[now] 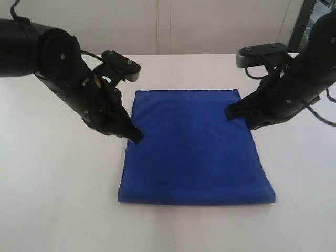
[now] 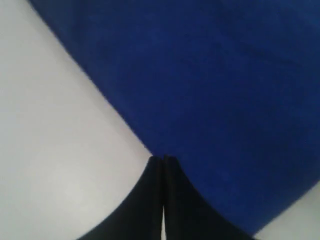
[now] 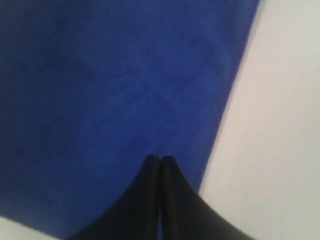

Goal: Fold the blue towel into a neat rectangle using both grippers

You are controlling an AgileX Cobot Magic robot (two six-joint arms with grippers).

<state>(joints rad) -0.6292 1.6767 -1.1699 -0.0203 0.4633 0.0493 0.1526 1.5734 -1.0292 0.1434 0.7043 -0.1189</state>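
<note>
The blue towel [image 1: 194, 149] lies flat on the white table as a folded rectangle, its thicker fold toward the near edge. My left gripper [image 1: 135, 137] is shut, with its tips above the towel's left edge [image 2: 165, 150], about halfway along that side. My right gripper [image 1: 231, 113] is shut too. Its tips are above the cloth just inside the right edge [image 3: 220, 125]. Both pairs of fingertips [image 2: 172, 165] [image 3: 167, 165] meet with little or no gap. The cloth under them is not pinched.
The white table [image 1: 58, 199] surrounds the towel on all sides. Both black arms slant in from the far corners, with camera mounts [image 1: 122, 64] [image 1: 262, 53] above the towel's far corners. A dark frame [image 1: 302, 23] stands at the back right.
</note>
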